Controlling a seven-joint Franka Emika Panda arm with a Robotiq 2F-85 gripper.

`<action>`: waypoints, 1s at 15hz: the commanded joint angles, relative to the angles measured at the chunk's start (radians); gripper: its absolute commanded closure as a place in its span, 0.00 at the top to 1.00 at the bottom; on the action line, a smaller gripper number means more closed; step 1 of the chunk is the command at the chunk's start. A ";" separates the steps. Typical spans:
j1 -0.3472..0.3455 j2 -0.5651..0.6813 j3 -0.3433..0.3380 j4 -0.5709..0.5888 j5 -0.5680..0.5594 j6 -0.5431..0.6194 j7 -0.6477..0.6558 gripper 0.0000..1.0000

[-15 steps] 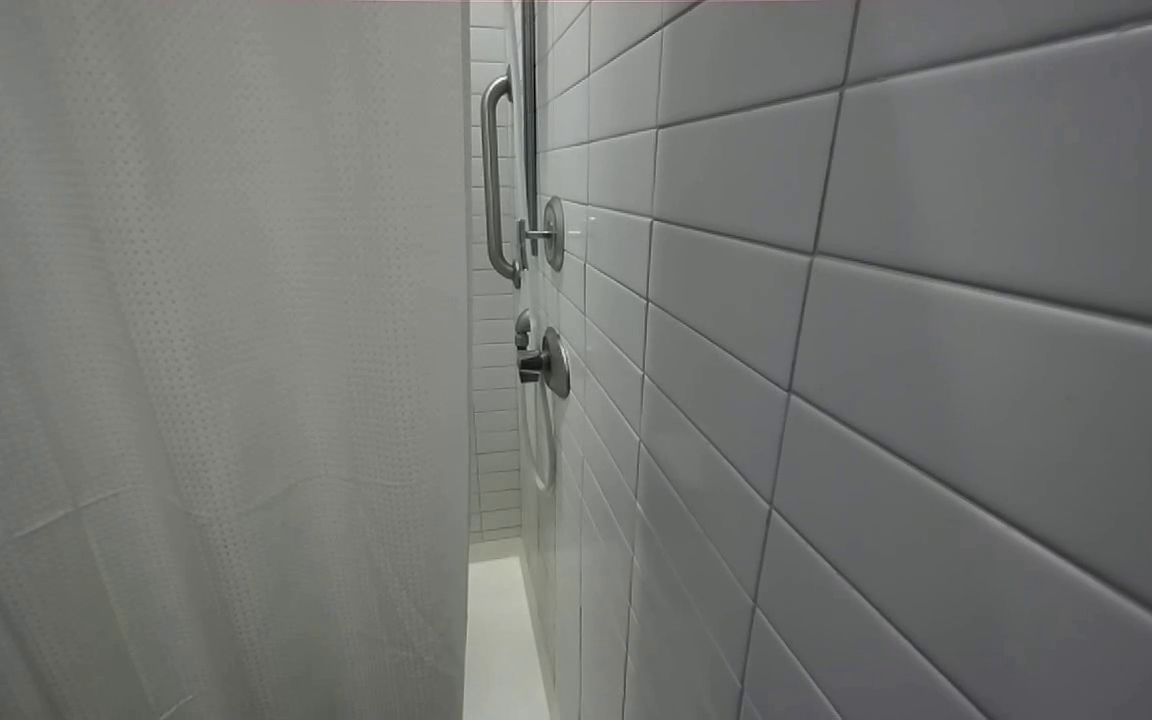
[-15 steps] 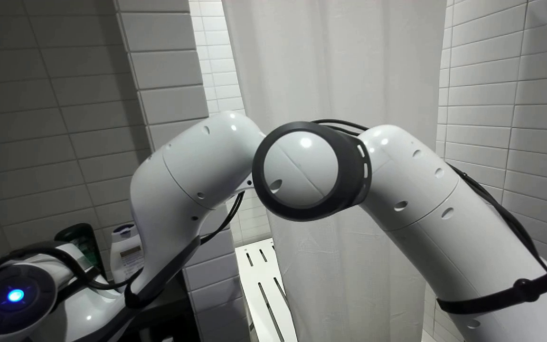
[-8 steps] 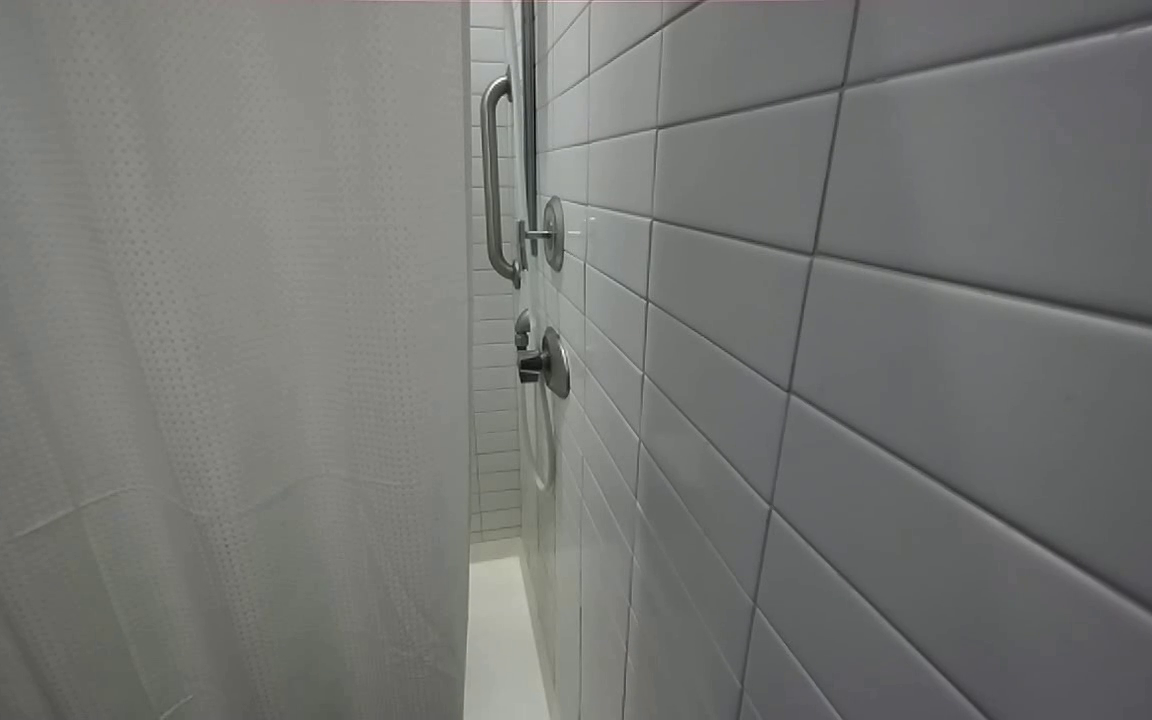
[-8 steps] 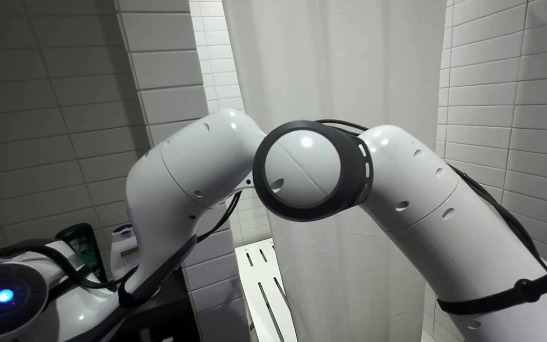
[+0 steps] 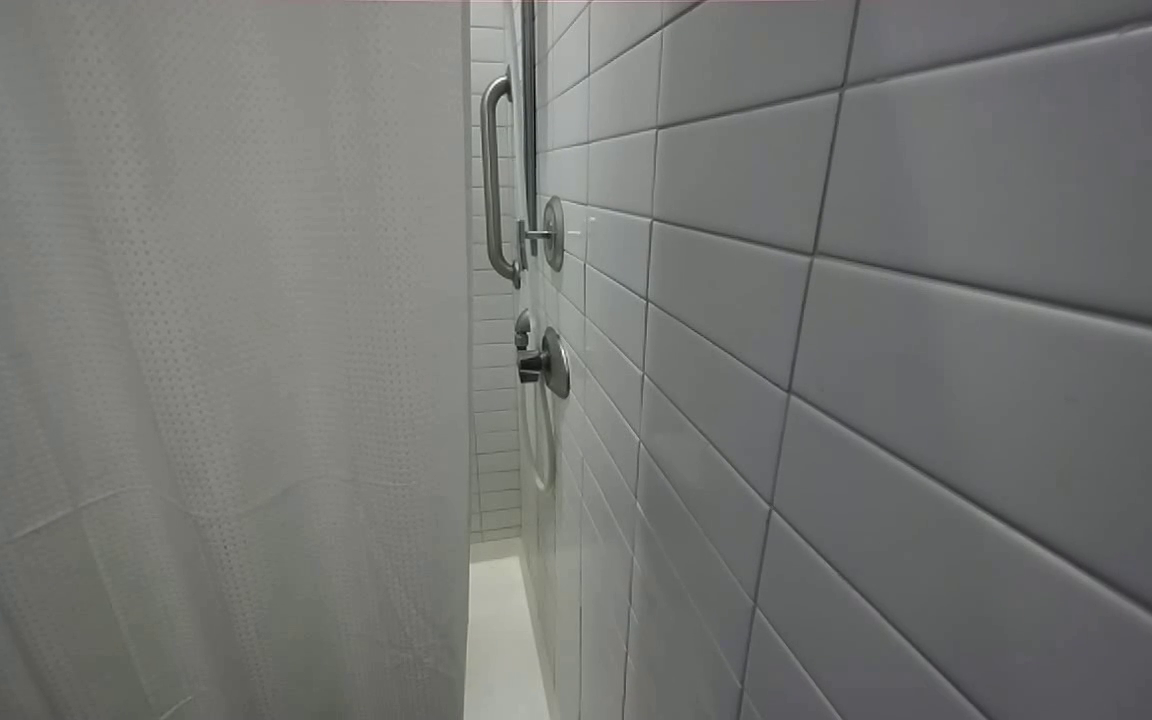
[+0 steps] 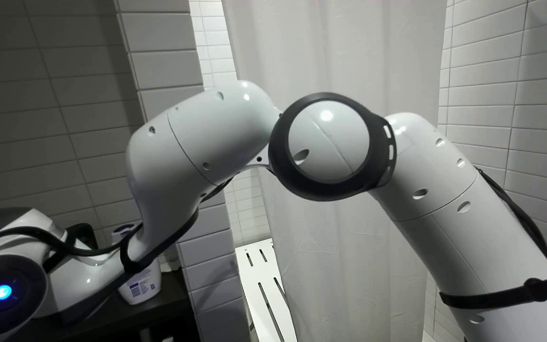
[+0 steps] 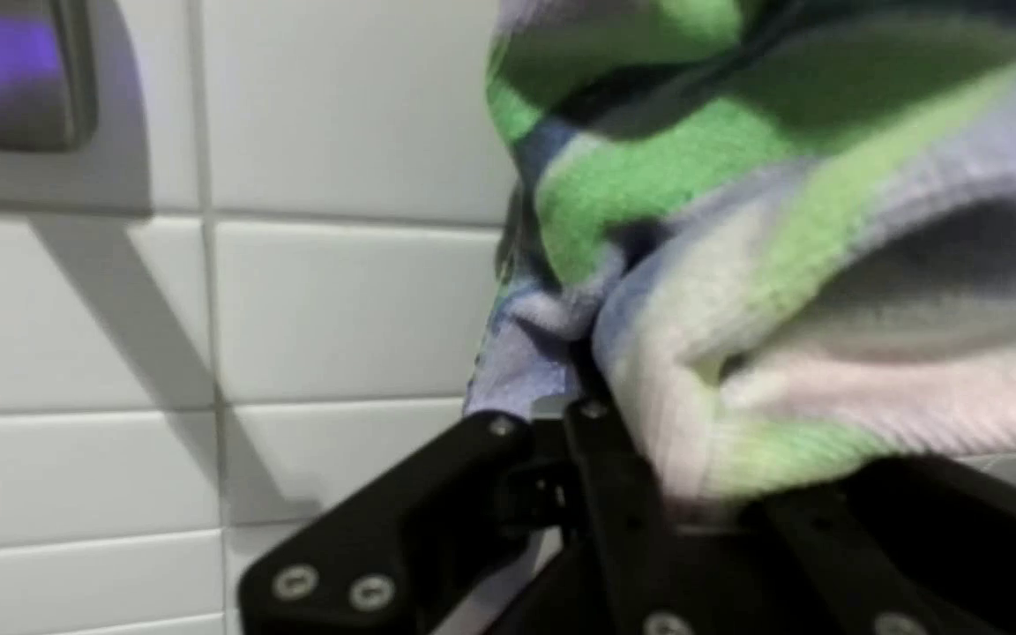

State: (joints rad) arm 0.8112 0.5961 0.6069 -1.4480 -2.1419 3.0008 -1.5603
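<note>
Nr wht tiled wall (image 7: 354, 309), jaws clenched on multicol. cloth (image 7: 764, 256).

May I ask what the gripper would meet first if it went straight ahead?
Most likely the multicoloured cloth, bunched at the gripper; the white tiled wall seems farther on, though depth is unclear.

Facing 1 shared curtain (image 5: 226, 350) in both exterior views: along adjacent wall (image 5: 796, 320); past nearby arm (image 6: 174, 142). In wrist view, aimed closely over gripper (image 7: 649, 459) at cloth (image 7: 720, 256) and tiles (image 7: 358, 309).
</note>
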 commanded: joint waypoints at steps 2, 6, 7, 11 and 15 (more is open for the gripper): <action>-0.055 -0.169 0.070 -0.139 -0.167 -0.110 0.206 0.04; -0.079 -0.290 0.093 -0.275 -0.190 -0.200 0.284 0.04; -0.081 -0.325 0.096 -0.310 -0.174 -0.221 0.290 0.04; -0.038 -0.462 0.047 -0.420 -0.170 -0.264 0.370 0.04; -0.043 -0.599 0.050 -0.532 -0.165 -0.303 0.442 0.04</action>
State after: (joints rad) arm 0.7708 0.1584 0.6720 -1.8744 -2.2965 2.7434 -1.2088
